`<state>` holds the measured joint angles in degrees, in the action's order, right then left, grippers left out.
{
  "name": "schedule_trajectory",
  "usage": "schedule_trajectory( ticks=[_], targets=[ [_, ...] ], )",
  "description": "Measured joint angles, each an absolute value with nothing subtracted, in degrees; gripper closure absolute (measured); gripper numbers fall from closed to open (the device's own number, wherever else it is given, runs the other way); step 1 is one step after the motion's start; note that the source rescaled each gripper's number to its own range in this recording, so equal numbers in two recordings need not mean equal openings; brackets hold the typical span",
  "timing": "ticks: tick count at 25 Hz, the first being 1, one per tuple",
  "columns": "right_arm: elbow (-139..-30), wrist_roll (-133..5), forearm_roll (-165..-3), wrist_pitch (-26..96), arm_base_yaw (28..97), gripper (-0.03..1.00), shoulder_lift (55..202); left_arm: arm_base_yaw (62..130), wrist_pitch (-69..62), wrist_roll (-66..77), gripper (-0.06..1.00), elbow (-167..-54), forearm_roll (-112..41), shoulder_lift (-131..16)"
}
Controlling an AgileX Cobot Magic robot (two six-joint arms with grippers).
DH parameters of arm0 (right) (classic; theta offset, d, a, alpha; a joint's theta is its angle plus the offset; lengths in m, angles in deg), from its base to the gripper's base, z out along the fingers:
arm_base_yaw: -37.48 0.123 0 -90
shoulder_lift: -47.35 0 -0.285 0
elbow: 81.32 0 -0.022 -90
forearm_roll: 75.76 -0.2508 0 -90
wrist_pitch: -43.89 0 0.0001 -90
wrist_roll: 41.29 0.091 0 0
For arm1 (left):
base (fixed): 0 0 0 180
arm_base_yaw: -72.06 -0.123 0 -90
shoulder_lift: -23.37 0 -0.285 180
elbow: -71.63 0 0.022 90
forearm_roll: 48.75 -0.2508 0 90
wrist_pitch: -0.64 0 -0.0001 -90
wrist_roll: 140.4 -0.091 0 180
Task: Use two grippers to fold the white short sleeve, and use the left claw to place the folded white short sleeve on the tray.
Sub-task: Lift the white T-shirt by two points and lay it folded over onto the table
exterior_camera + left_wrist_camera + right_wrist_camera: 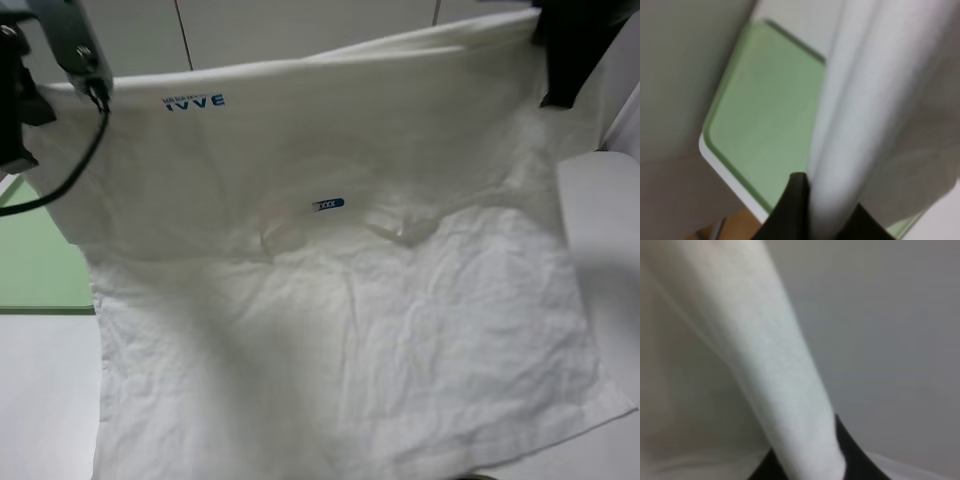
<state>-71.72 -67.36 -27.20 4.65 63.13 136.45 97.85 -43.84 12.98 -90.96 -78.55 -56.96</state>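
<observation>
The near half of the white short sleeve [380, 340] lies wrinkled on the desk [45, 400]; to its left the green tray [35, 260] sits partly under the cloth; farther back the blue neck label [328, 204] shows; beyond it the hem, with blue lettering [195, 101], hangs lifted; the left fingers [794, 202] are clenched on one hem corner, the right fingers [852, 455] on the other

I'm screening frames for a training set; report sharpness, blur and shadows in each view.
Exterior high: fairly sharp, the shirt shows distinct wrinkles and blue lettering, with a soft shadow over its lower left. Left wrist: soft focus throughout, the tray rim smeared, cloth by the left fingers a featureless blur. Right wrist: softest of all, cloth and right fingers without detail.
</observation>
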Motion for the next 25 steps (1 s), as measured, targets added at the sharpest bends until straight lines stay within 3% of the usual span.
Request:
schedule_trajectory(
  ticks=[6,14,19,25],
  targets=[
    [-71.7,-59.3,-23.0,14.3,58.1,0.97,151.8,97.8,-39.9,22.4,0.94,-90.7,-95.8,-67.1],
    [-71.7,-56.2,-22.2,20.5,51.1,0.97,156.2,98.0,-34.9,28.4,0.94,-90.7,-111.3,-73.9],
    [-70.9,-61.0,-25.1,20.1,49.8,0.97,155.8,98.2,-34.9,18.3,0.94,-90.7,-99.2,-74.8],
    [-63.6,-82.9,-32.2,19.2,51.2,0.97,154.0,98.2,-46.5,-6.3,0.94,-90.8,-77.1,-74.8]
  ],
)
